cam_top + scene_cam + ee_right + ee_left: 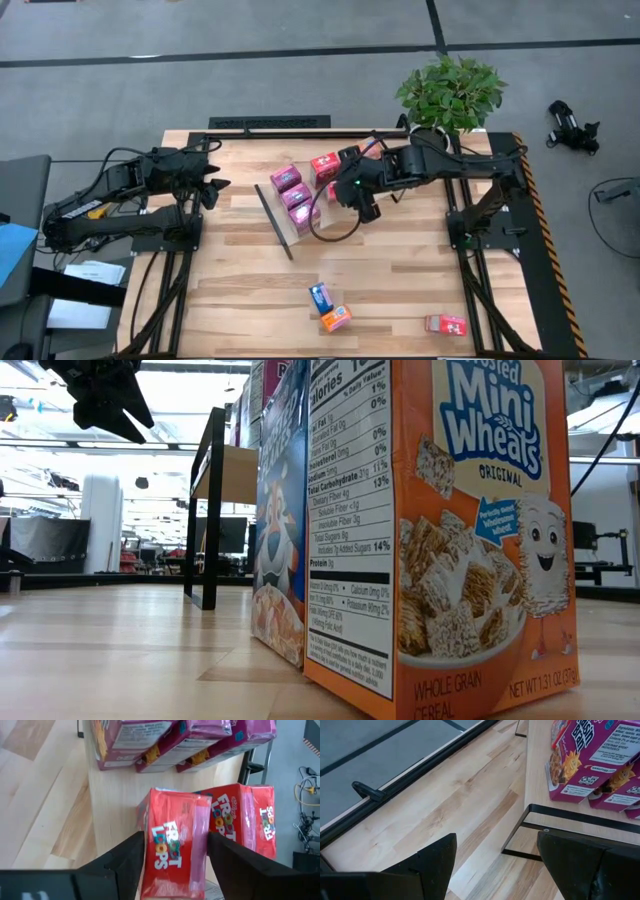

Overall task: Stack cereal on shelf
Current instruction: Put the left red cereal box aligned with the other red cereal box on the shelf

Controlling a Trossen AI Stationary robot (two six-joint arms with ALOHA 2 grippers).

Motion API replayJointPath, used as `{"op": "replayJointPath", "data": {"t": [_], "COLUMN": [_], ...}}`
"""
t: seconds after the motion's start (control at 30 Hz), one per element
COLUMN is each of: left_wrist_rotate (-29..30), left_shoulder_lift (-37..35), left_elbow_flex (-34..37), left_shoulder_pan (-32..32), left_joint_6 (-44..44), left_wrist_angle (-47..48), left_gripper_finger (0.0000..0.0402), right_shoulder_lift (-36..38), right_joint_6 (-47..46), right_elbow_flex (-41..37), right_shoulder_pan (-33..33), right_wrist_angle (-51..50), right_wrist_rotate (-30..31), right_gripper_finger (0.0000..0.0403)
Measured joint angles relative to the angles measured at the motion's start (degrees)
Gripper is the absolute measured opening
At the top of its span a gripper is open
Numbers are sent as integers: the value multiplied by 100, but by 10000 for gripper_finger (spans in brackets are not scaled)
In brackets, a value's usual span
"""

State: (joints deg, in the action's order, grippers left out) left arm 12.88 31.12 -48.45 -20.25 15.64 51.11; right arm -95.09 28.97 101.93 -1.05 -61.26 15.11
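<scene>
Between the right tool (175, 857) fingers sits a red cereal box (172, 847).

You have three magenta-pink cardboard cereal boxes (296, 194) in a row on the light-wood shelf board (278, 222) mid-table, two red cardboard boxes (210, 832) side by side just to the right of them, and near the front edge a blue box (319, 297) touching an orange one (335, 319), with another red box (446, 325) to their right.
</scene>
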Motion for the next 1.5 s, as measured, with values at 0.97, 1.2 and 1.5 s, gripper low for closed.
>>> {"op": "replayJointPath", "data": {"t": [0.97,1.2,1.5], "left_wrist_rotate": [-2,159,282], "left_shoulder_lift": [0,2,2], "left_elbow_flex": [0,0,2], "left_shoulder_pan": [2,0,1], "left_joint_6": [0,0,50], "left_wrist_angle": [20,26,50], "left_gripper_finger": [268,268,268], "right_shoulder_lift": [482,525,505], "right_joint_6": [-1453,-3322,-2857], "right_elbow_flex": [1,-39,-908], "right_shoulder_pan": [-849,-978,-754], "right_wrist_angle": [-450,-1647,-595], "right_wrist_rotate": [2002,2349,2212], "right_gripper_finger": [215,79,31]}}
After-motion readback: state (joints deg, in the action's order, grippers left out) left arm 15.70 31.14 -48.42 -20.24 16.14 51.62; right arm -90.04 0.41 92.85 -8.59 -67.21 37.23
